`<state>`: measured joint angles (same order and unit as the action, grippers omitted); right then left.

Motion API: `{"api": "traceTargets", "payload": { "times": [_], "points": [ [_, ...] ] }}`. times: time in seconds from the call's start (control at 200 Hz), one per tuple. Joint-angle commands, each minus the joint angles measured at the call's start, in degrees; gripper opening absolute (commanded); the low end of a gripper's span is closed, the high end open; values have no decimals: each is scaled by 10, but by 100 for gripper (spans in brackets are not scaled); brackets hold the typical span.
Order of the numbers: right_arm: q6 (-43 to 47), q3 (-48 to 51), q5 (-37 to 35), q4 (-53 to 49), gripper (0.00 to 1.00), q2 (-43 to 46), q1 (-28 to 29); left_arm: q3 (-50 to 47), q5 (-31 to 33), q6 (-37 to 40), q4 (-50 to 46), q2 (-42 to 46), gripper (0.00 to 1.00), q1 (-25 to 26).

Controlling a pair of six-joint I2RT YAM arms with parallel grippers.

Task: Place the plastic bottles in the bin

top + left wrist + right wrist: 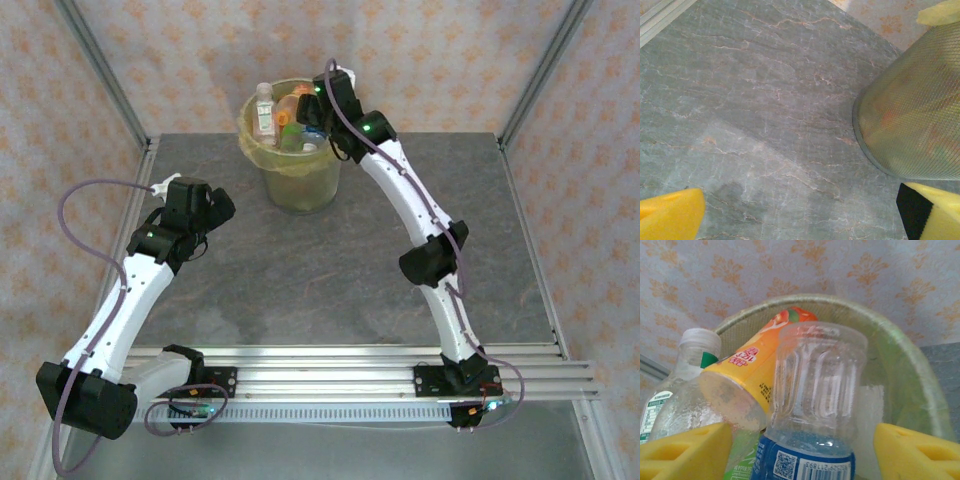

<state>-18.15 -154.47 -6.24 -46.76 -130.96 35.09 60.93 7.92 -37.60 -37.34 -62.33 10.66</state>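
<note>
the plastic bottles (264, 108) are seen piled in the bin (300, 185) at the far side of the table (300, 280). the right gripper (802, 445) is held over it, fingers spread wide, gripping nothing. the left gripper (800, 217) is held wide open and empty beside the bin.

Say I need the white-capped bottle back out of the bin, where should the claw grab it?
Probably the neck of the white-capped bottle, just under the cap, from straight above: it stands upright inside the bin, at its left edge, cap above the rim, body crowded by other bottles.
</note>
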Motion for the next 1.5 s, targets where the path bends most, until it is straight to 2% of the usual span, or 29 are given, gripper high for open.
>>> {"api": "traceTargets", "payload": {
  "times": [0.0, 0.125, 0.33, 0.435, 0.586, 0.661, 0.836, 0.941, 1.031, 1.296, 1.416, 1.491],
  "points": [
    [22, -4, -35, -16, 78, 38, -2, 8, 2, 0, 12, -4, 100, 0],
    [49, -9, -62, -29, 82, 60, -2, 9, 6, 2, 9, 1, 100, 0],
    [68, 30, -95, -50, 83, 113, -2, 10, 6, 0, 8, 9, 100, -1],
    [69, 104, -104, -35, 83, 160, -2, 14, 13, 3, 5, 11, 100, 0],
    [74, 260, -103, 60, 82, 243, -7, 20, 21, 5, 2, 13, 100, -1],
    [77, 247, -93, 55, 76, 236, -13, 21, 21, 5, 4, 15, 100, 0],
    [89, 170, -84, 7, 74, 183, -16, 20, 33, 5, -3, 23, 100, 0],
    [91, 185, -109, -3, 75, 189, -18, 13, 57, 11, -9, 39, 100, 0],
    [91, 266, -127, 30, 77, 239, -21, 2, 84, 22, -6, 57, 100, 0],
    [79, 637, -168, 182, 85, 470, -43, -52, 156, 67, 36, 115, 100, 0],
    [68, 787, -201, 218, 91, 575, -54, -98, 170, 98, 84, 141, 100, 0],
    [70, 873, -220, 239, 99, 628, -57, -135, 179, 114, 123, 150, 100, -1]
  ]
}}
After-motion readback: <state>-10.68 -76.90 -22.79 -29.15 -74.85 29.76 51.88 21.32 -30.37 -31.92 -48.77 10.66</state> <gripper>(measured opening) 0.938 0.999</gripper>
